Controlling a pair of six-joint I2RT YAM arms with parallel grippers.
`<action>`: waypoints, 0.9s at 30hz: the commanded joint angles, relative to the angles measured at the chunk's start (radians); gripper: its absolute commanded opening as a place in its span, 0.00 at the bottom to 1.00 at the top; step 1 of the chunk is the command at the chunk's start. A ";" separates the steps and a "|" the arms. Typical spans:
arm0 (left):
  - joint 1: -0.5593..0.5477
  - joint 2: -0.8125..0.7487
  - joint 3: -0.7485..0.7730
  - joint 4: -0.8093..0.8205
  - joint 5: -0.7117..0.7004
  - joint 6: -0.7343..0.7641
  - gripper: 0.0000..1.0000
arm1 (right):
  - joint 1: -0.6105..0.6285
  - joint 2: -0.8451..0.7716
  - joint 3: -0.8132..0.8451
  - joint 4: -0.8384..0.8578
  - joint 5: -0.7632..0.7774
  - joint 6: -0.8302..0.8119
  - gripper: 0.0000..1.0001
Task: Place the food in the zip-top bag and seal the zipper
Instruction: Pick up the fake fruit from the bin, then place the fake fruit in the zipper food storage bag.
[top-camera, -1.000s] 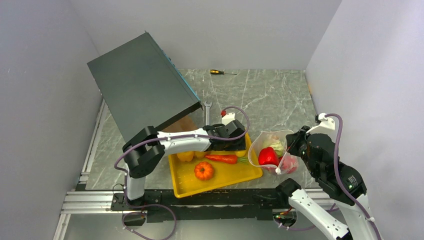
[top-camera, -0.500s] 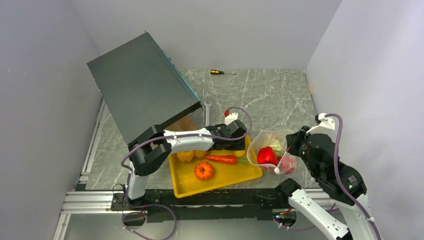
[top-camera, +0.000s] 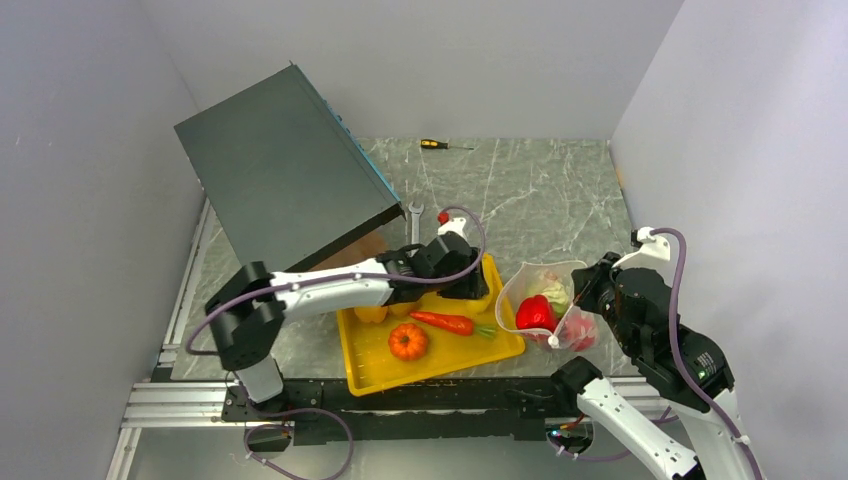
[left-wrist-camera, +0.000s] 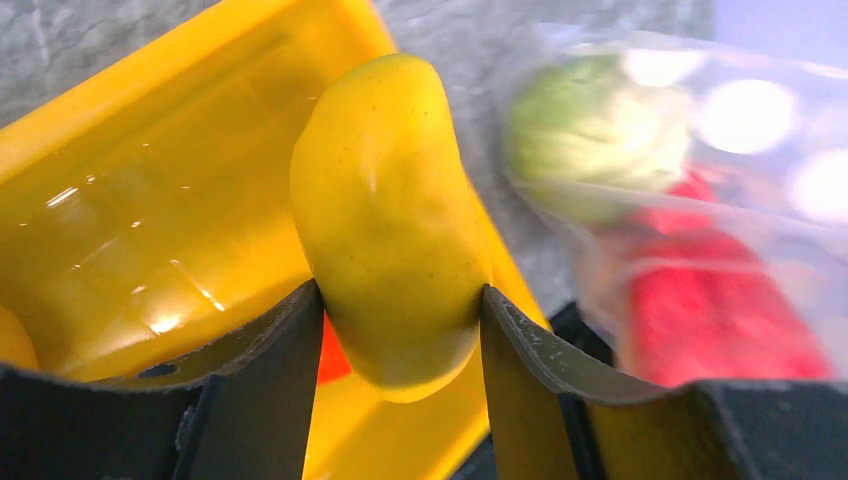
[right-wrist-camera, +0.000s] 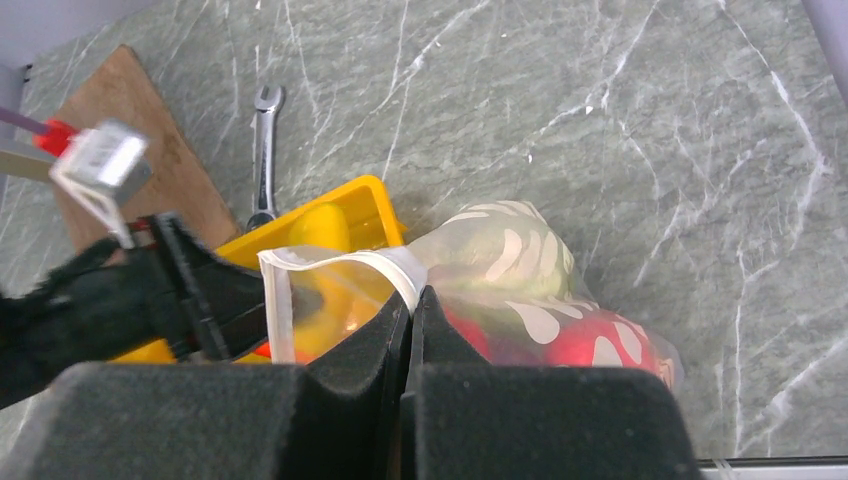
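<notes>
My left gripper (top-camera: 468, 290) (left-wrist-camera: 398, 310) is shut on a yellow pepper (left-wrist-camera: 390, 220) over the far right corner of the yellow tray (top-camera: 440, 355). A carrot (top-camera: 445, 321), a pumpkin (top-camera: 408, 341) and another yellow pepper (top-camera: 371, 313) lie in the tray. The zip-top bag (top-camera: 545, 300) stands right of the tray with its mouth open, holding a red pepper (top-camera: 536, 312) and a green cabbage (top-camera: 552, 290). My right gripper (top-camera: 582, 288) (right-wrist-camera: 412, 300) is shut on the bag's white zipper strip (right-wrist-camera: 340, 262) and holds the mouth up.
A big dark box (top-camera: 280, 180) leans at the back left over a brown board (right-wrist-camera: 130, 130). A wrench (top-camera: 415, 222) lies behind the tray and a screwdriver (top-camera: 440, 145) at the far edge.
My left gripper has risen a little over the tray's far right corner. The right gripper and bag have stayed put.
</notes>
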 joint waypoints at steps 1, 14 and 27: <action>0.001 -0.151 -0.018 0.066 0.105 0.068 0.42 | 0.004 -0.009 0.020 0.055 -0.003 0.003 0.00; -0.031 -0.428 -0.118 0.193 0.303 0.133 0.41 | 0.004 0.029 0.025 0.081 -0.023 -0.001 0.00; -0.072 -0.252 0.014 0.281 0.554 0.018 0.40 | 0.004 0.037 0.017 0.105 -0.045 -0.010 0.00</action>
